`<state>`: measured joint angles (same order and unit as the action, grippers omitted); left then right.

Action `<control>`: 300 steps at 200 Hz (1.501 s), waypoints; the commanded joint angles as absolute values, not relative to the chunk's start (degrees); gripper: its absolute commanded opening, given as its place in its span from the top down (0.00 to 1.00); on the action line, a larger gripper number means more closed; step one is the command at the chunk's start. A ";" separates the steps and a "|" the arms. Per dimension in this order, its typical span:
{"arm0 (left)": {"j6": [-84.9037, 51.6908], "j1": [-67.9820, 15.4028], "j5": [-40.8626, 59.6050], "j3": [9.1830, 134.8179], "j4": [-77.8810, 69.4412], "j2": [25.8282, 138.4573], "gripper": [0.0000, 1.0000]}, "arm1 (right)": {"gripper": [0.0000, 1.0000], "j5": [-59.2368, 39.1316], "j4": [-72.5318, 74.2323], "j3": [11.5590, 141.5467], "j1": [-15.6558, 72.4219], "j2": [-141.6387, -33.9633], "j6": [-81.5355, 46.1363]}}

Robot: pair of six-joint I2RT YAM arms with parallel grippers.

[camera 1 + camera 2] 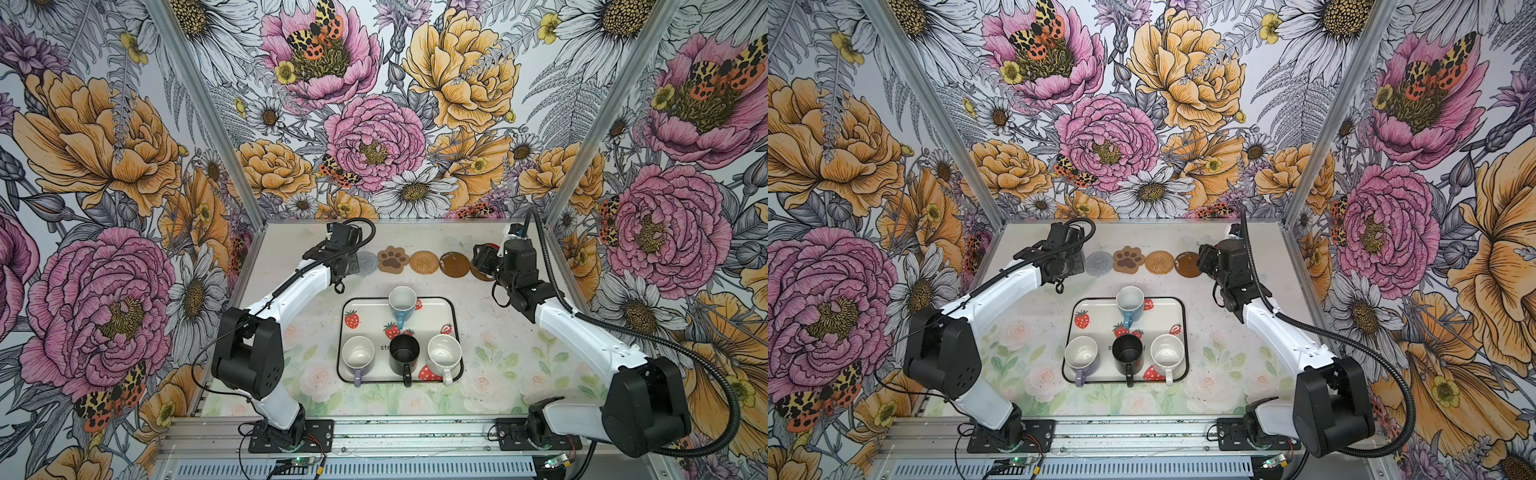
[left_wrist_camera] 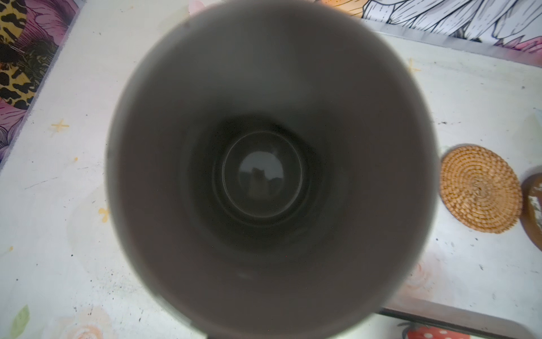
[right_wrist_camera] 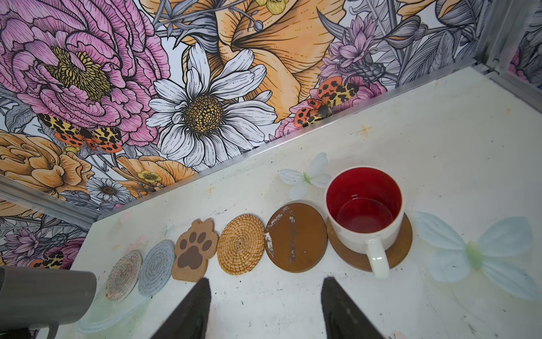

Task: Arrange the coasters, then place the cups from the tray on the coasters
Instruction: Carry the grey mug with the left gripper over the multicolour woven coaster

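Several coasters lie in a row at the table's back: a beige woven round point(image 3: 123, 276), a grey woven round point(image 3: 156, 268), a paw shape point(image 3: 193, 249), a rattan round point(image 3: 241, 243) and a dark brown round point(image 3: 296, 237). The white cup with the red inside point(image 3: 363, 211) stands on another brown coaster point(image 3: 396, 252). My right gripper point(image 3: 267, 293) is open and empty in front of them. My left gripper point(image 1: 345, 262) holds the tall grey cup point(image 2: 264, 176) near the row's left end, its fingers hidden. The tray point(image 1: 440, 303) carries the light blue point(image 1: 402, 303), lavender point(image 1: 358, 353), black point(image 1: 404, 353) and speckled point(image 1: 444, 353) cups.
Flowered walls with metal posts close in the table at the back and on both sides. The tray point(image 1: 1173, 307) sits mid-table between the two arms. Pale butterfly prints point(image 3: 475, 255) mark the tabletop by the right end of the row.
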<state>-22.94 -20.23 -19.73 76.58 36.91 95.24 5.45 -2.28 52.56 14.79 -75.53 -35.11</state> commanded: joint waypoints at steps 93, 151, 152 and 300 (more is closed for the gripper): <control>-15.58 -12.64 -14.85 81.32 23.21 102.11 1.00 | 0.38 2.25 -1.67 55.98 13.81 -79.34 -35.66; -13.73 -11.69 -12.39 80.47 21.68 103.72 1.00 | 0.38 -0.70 -1.66 57.89 13.75 -82.21 -36.64; -13.72 -11.69 -12.39 80.49 21.70 103.76 1.00 | 0.38 -0.70 -1.66 57.89 13.75 -82.21 -36.64; -13.45 -10.63 -10.46 78.39 21.68 106.49 1.00 | 0.38 -0.12 -1.86 57.83 13.72 -82.35 -36.79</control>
